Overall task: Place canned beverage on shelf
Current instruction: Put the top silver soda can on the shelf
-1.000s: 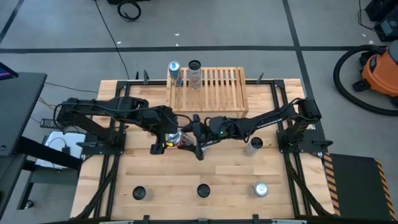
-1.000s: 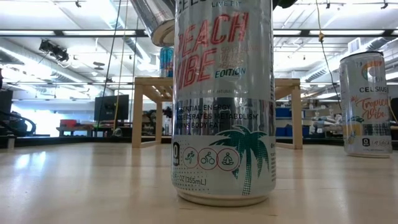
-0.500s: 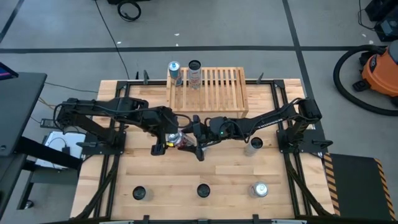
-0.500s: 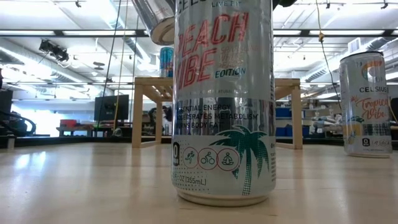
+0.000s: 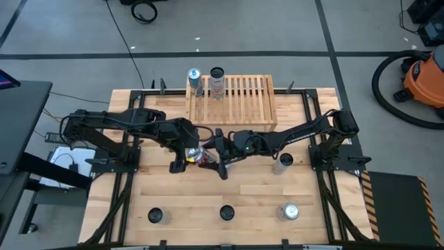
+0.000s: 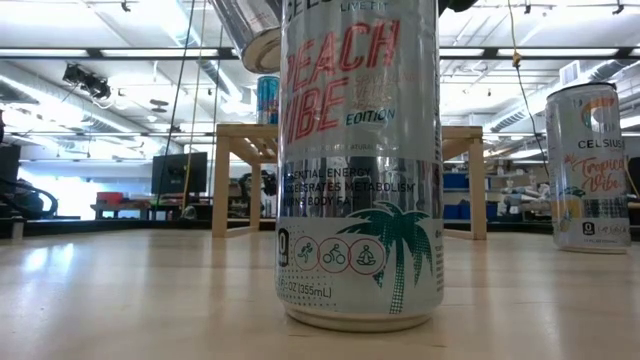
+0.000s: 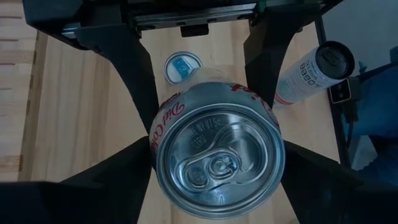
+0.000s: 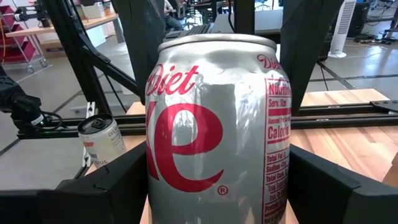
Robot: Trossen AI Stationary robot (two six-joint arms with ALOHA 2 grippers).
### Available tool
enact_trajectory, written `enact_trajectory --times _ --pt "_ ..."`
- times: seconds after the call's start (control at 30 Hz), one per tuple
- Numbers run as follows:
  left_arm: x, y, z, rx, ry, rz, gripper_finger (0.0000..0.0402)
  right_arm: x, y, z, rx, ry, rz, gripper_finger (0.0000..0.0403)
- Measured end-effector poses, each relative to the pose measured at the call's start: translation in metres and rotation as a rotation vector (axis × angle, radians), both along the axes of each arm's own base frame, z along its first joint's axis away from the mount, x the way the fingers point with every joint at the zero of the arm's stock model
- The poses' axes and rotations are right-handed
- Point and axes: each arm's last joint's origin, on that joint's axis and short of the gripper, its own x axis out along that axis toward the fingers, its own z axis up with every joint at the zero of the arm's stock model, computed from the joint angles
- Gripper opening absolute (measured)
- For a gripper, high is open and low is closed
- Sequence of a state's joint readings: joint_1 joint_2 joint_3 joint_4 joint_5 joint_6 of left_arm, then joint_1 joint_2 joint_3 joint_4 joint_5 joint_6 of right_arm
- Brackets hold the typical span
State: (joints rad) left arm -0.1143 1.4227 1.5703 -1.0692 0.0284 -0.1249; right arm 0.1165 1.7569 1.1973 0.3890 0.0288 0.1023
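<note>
A silver Diet Coke can [image 5: 202,155] hangs tilted above the table's middle, with both grippers shut on it. My left gripper [image 5: 189,155] comes from the left and my right gripper [image 5: 216,154] from the right. In the low view only the can's lower end [image 6: 258,45] shows, high up. The slatted light-wood shelf [image 5: 239,104] stands at the far edge. On its far left part stand a blue can [image 5: 195,79] and a white can [image 5: 217,82]. My left gripper pinches the can's round side wall [image 7: 157,146] just below its top rim, one finger [image 7: 121,177] on each side. It slants down from the table's left. The can's top faces up along the fingers; the can is clear of the table. My right gripper pinches the can's side wall [image 8: 152,177] at its lower half, one finger [image 8: 109,190] on each side. The fingers come nearly level from the table's right and lie across the can. The can is lifted clear, its top leaning toward the left arm.
More cans stand on the table: one right of centre [image 5: 282,162] and several along the near edge [image 5: 227,212]. A Peach Vibe can [image 6: 360,170] fills the low view and hides much of the shelf [image 6: 240,135]; a Tropical Vibe can [image 6: 590,165] stands at the right.
My left gripper has rolled slightly about its own pointing line while still holding the can. Both arms have stayed in place, and the can has stayed up between them.
</note>
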Motion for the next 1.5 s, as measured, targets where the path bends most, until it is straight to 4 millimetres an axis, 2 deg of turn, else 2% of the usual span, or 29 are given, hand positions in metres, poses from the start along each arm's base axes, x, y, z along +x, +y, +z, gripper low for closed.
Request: enact_trajectory --times 0.17,0.37,0.77,0.93,1.1,1.27,1.5 --pt "0.000 0.000 0.000 0.000 0.001 0.002 0.0328 0.000 -0.003 0.000 -0.002 0.000 -0.009 0.0313" --pt "0.002 0.001 0.001 -0.007 -0.018 0.021 0.0392 0.001 -0.006 -0.003 -0.011 0.017 -0.072 0.0312" --pt "0.003 0.000 0.003 0.007 -0.041 -0.010 0.0380 -0.007 0.003 0.002 -0.007 0.058 -0.125 0.0312" --pt "0.004 -0.001 0.004 0.103 -0.071 -0.146 0.0380 -0.014 0.012 0.008 -0.014 0.070 -0.146 0.0312" --pt "0.008 -0.001 0.008 0.101 -0.133 -0.142 0.0380 -0.024 0.016 0.019 -0.038 0.075 -0.182 0.0312" --pt "0.014 -0.001 0.014 0.110 -0.216 -0.124 0.0380 -0.035 0.012 0.033 -0.096 0.075 -0.211 0.0314" --pt "0.009 0.001 0.015 0.099 -0.199 -0.038 0.0380 -0.046 -0.004 0.044 -0.127 0.108 -0.214 0.0313"
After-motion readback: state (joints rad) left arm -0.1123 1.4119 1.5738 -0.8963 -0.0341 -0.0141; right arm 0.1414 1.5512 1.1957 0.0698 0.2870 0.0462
